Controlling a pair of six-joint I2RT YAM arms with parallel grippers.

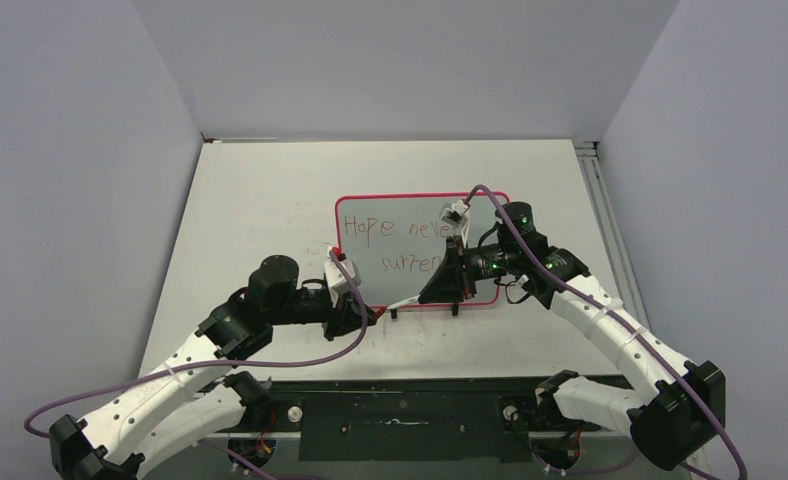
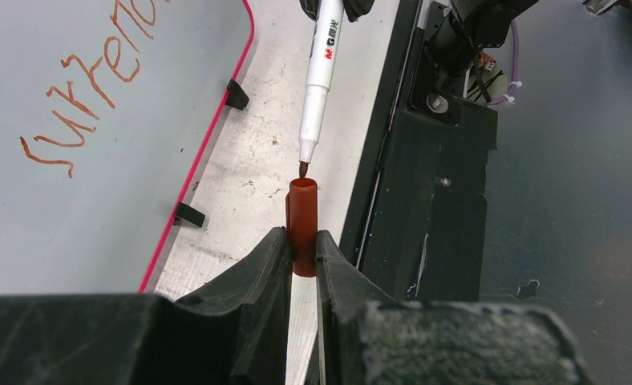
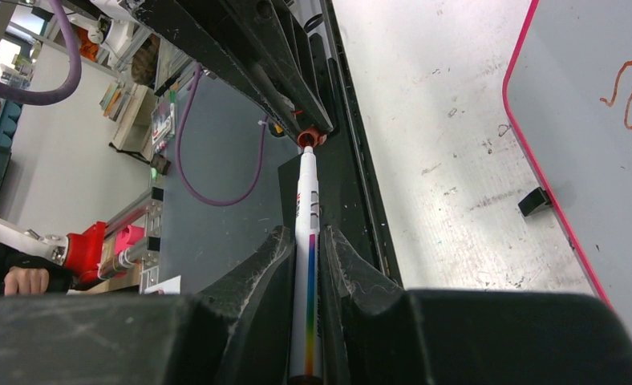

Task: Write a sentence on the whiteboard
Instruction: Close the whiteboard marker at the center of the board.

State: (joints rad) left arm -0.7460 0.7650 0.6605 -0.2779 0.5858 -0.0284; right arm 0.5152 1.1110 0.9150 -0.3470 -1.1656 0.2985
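My left jaws are nearly closed, pinching a small red-brown tubular marker cap. My right jaws are clamped tight on a white plastic marker. Its tip sits right at the cap's open mouth, not visibly inside. The pink-framed white whiteboard rests on the white desk, its reddish-brown sentence partly hidden.

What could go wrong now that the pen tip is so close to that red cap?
The pen tip hovers just at the mouth of the cap. The opening is narrow, so a slight misaim could jam the tip on the rim and smear ink. The left gripper pinches only the cap's lower end; a push from the pen might tilt it or knock it loose.
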